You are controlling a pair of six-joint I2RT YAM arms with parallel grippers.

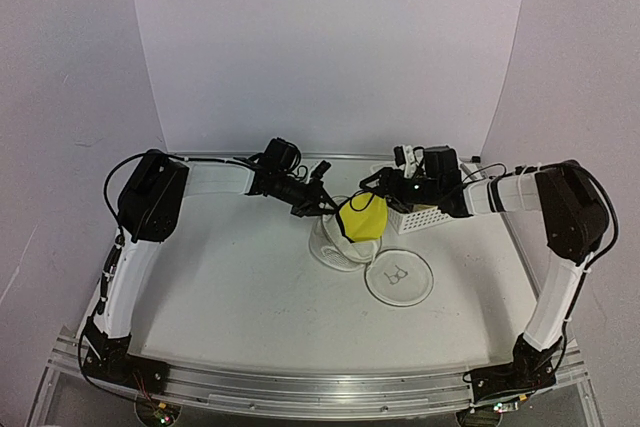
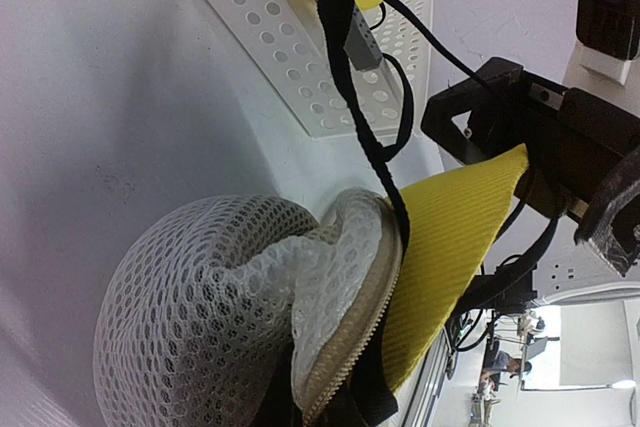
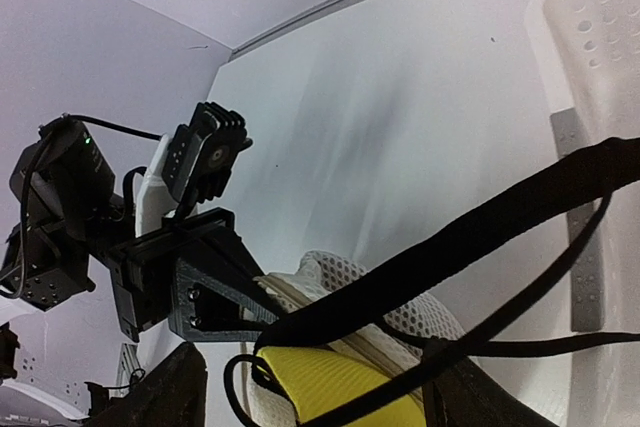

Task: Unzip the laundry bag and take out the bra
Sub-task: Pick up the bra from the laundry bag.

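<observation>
Yellow bra (image 1: pixel 362 217) seen partly out of the unzipped laundry bag (image 1: pixel 335 247); the removal step is judged to be in hand

The mesh bag is set at mid-table, just left of the white perforated basket (image 1: pixel 425 217), with its flat round face (image 1: pixel 398 279) laid open on the near side. Its zip rim is pinched by the fully closed left gripper (image 1: pixel 322 207). The right gripper (image 1: pixel 378 195) is poised over the cup with jaws spread wide, cup and black strap (image 3: pixel 440 267) lying between them; no firm clamp can be made out. A sure grip on the cup is called for next, then a lift clear while the rim is held
</observation>
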